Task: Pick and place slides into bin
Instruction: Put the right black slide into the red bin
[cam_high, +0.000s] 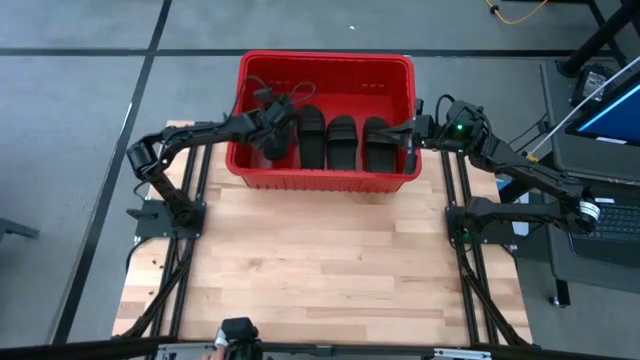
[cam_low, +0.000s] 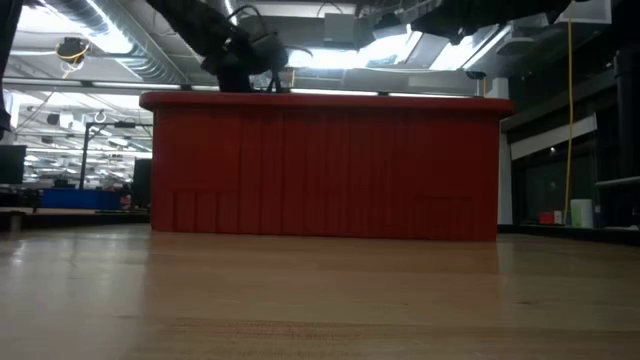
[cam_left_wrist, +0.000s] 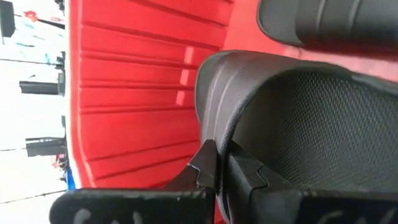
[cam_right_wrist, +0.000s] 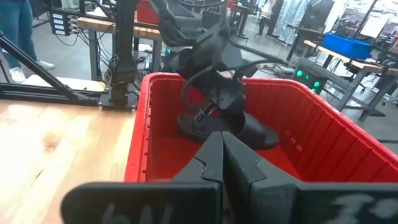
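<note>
The red bin (cam_high: 325, 178) stands at the table's far edge. Three black slides (cam_high: 342, 142) lie side by side on its floor. My left gripper (cam_high: 272, 128) is inside the bin near its left wall, shut on a fourth black slide (cam_left_wrist: 298, 124), which also shows in the high view (cam_high: 273, 150). My right gripper (cam_high: 408, 138) is shut and empty at the bin's right wall; its wrist view shows its closed fingertips (cam_right_wrist: 221, 146) facing across the bin. My left gripper pinches the slide's raised side edge (cam_left_wrist: 219, 144) between its two fingers (cam_left_wrist: 202, 167). It comes at the slide from above, slanting in from the table's left. The slide is inside the bin beside the left wall; whether it rests on the floor I cannot tell.
The bin's near wall (cam_low: 320, 170) fills the low view, with my left arm (cam_low: 240, 50) above its rim. Bare wooden table (cam_high: 320, 260) stretches from the bin to the near edge. Cables and equipment (cam_high: 600, 110) lie off the table's right side.
</note>
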